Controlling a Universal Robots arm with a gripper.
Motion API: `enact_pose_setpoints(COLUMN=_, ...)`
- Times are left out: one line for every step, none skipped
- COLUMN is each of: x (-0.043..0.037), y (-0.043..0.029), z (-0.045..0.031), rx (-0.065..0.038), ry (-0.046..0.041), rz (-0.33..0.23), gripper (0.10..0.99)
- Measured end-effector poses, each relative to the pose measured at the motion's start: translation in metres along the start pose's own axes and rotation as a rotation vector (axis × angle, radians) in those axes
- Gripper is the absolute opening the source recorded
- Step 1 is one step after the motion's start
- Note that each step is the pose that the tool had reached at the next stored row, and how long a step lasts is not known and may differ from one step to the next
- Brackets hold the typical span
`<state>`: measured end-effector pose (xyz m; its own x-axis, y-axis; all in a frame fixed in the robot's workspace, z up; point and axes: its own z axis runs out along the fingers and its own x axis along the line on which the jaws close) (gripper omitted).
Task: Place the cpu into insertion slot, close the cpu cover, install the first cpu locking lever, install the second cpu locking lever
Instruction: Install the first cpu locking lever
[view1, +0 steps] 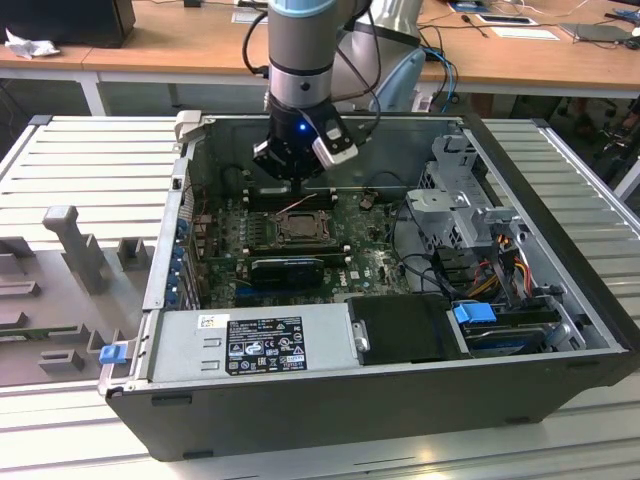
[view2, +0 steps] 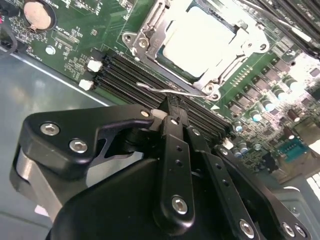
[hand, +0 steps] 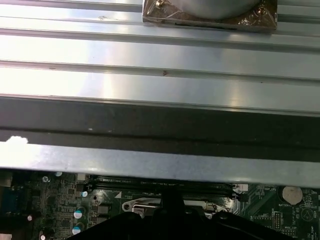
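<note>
The cpu (view2: 200, 37) lies pale and flat in the insertion slot (view1: 300, 228) at the centre of the green motherboard. The silvery cpu cover (view2: 145, 37) lies down around it, framing its top. A thin wire locking lever (view2: 165, 90) slants up from the socket's corner over the memory slots. My gripper (view2: 169, 111) is shut, its fingertips right at this lever, with nothing seen between them. In the exterior view the gripper (view1: 290, 172) hangs inside the case just behind the socket. In the first wrist view the gripper (hand: 172, 200) points at the socket rim.
Long black memory slots (view2: 130, 75) flank the socket. A grey power supply box (view1: 270, 345) and a black box (view1: 400, 328) sit at the case front. A drive cage (view1: 470, 200) and cables fill the exterior view's right. The case wall (hand: 150, 125) stands close behind.
</note>
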<state>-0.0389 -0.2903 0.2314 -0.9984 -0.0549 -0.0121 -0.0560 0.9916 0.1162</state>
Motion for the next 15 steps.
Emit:
enact_pose_setpoints(x=-0.001, y=-0.0002, z=0.0008, rx=-0.002, ry=-0.0001, rz=0.0, gripper=0.106)
enact_pose_setpoints(x=-0.0016, y=-0.0002, z=0.0014, rx=-0.003, ry=-0.0003, rz=0.0, gripper=0.106)
enact_pose_setpoints(x=-0.0022, y=-0.0003, z=0.0018, rx=-0.003, ry=-0.0001, rz=0.0, gripper=0.106)
enact_pose_setpoints(x=-0.0031, y=-0.0002, z=0.0024, rx=-0.003, ry=0.0, rz=0.0, gripper=0.106)
enact_pose_setpoints(x=-0.0048, y=-0.0002, z=0.0036, rx=-0.004, ry=-0.0002, rz=0.0, gripper=0.106)
enact_pose_setpoints(x=-0.0056, y=-0.0001, z=0.0042, rx=-0.004, ry=-0.0002, rz=0.0, gripper=0.106)
enact_pose_setpoints(x=-0.0063, y=0.0, z=0.0048, rx=-0.004, ry=-0.0002, rz=0.0, gripper=0.106)
enact_pose_setpoints(x=-0.0075, y=0.0, z=0.0055, rx=-0.004, ry=-0.0002, rz=0.0, gripper=0.106)
enact_pose_setpoints(x=-0.011, y=-0.0004, z=0.007, rx=-0.004, ry=-0.0002, rz=0.0, gripper=0.106)
enact_pose_setpoints(x=-0.0131, y=-0.0007, z=0.0083, rx=-0.004, ry=-0.0002, rz=0.0, gripper=0.106)
enact_pose_setpoints(x=-0.0149, y=-0.001, z=0.0098, rx=-0.004, ry=-0.0002, rz=0.0, gripper=0.106)
enact_pose_setpoints(x=-0.0157, y=-0.0012, z=0.011, rx=-0.004, ry=-0.0001, rz=0.0, gripper=0.106)
enact_pose_setpoints(x=-0.0163, y=-0.0013, z=0.0118, rx=-0.004, ry=-0.0002, rz=0.0, gripper=0.106)
enact_pose_setpoints(x=-0.0175, y=-0.0015, z=0.0129, rx=-0.004, ry=-0.0002, rz=0.0, gripper=0.106)
enact_pose_setpoints(x=-0.0186, y=-0.0016, z=0.0139, rx=-0.004, ry=-0.0002, rz=0.0, gripper=0.106)
